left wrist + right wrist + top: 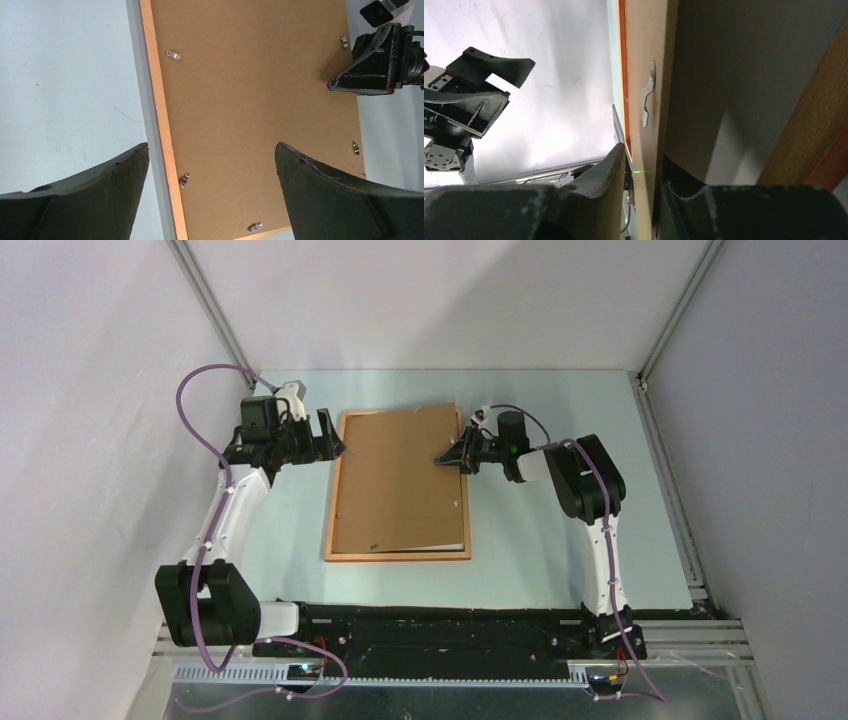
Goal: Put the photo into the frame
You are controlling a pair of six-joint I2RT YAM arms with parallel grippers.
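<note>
Overhead, white walls [430, 300] enclose a blue worktop [560, 530]; left pincer [333, 437] gapes wide at ten o'clock of the frame [400, 557], right pincer [440, 459] narrowly straddles the backing board [400, 480], grip unclear.

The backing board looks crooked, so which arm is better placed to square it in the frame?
Right, probably: the right fingers straddle the backing board at its right edge. The left fingers hang open above the frame at its left rail, gripping nothing.
</note>
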